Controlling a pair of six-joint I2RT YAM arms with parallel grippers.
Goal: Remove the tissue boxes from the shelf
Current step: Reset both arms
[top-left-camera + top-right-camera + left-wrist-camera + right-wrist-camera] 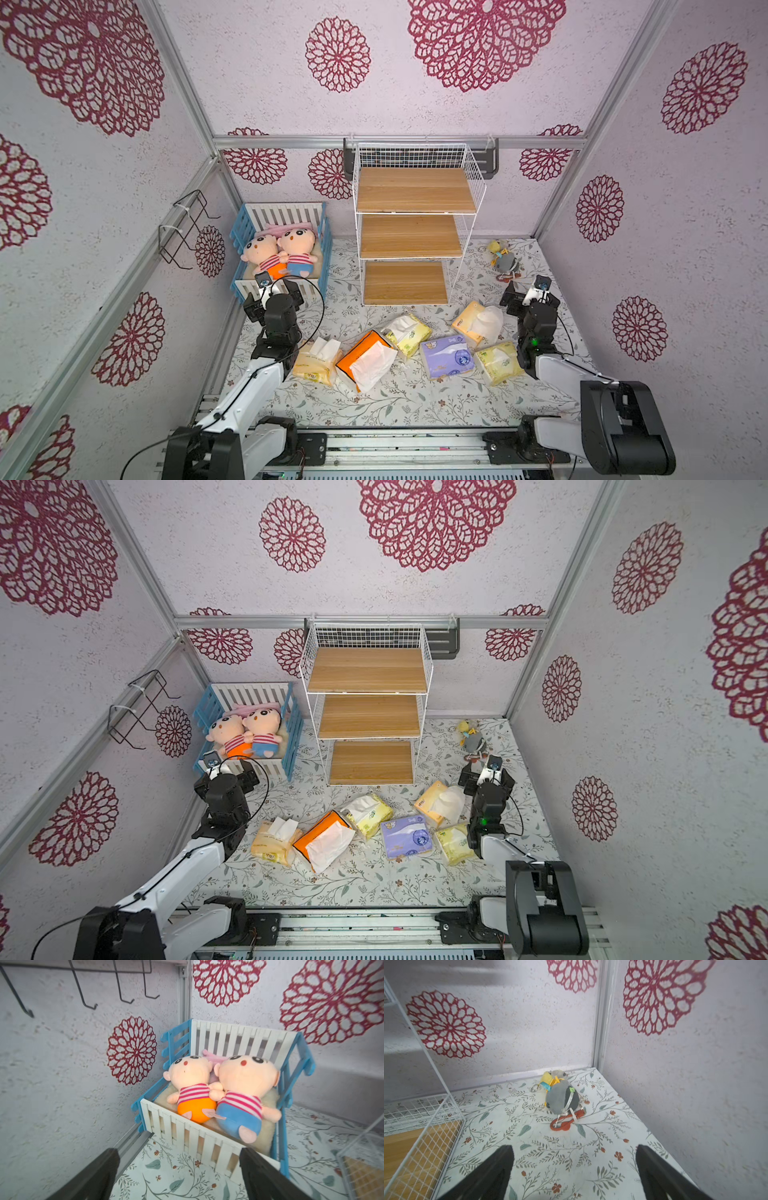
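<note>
Shelf (pixel 415 237) boards all bare; six tissue packs (pixel 446 356) strewn on tabletop (pixel 395 399) just in front, so it looks done to me. Both jaws spread, empty, still moving, one on either side.

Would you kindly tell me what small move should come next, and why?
Probably just retract both arms to rest: the shelf shows three bare boards, all six tissue boxes lie on the table, and the left gripper and right gripper stand open, empty.
</note>
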